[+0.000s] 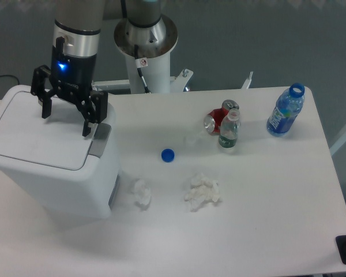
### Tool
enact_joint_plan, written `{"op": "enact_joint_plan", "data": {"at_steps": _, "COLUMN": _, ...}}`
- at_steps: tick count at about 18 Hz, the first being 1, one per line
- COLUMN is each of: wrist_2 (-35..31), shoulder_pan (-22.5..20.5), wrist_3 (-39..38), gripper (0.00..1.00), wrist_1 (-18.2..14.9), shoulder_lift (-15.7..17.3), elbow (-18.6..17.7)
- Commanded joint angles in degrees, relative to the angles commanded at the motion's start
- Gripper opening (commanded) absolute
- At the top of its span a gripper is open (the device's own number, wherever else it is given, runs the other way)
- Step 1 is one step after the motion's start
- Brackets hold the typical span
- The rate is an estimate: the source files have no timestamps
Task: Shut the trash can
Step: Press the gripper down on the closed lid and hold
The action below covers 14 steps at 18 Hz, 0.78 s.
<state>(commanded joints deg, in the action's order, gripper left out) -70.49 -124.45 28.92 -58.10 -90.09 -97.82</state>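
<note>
The trash can is a large white rectangular bin at the left of the table. Its flat lid lies down flat on top, and a grey latch sits at its right edge. My gripper hangs just above the lid's far right part, fingers pointing down. It is open and holds nothing. One fingertip is close to the latch. Whether the fingertips touch the lid I cannot tell.
A blue bottle cap lies mid-table. Two crumpled white tissues lie in front. A red can lies beside a small green-labelled bottle. A blue capped bottle stands at the back right. The robot base stands behind.
</note>
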Motion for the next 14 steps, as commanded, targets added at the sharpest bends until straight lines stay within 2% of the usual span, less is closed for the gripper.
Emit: {"op": "enact_joint_plan", "data": {"at_steps": 14, "wrist_2": 0.2, "shoulder_pan": -0.3, "wrist_3": 0.0, "gripper": 1.0, "wrist_1": -0.1, "shoulder_lift": 1.3, "elbow": 0.6}}
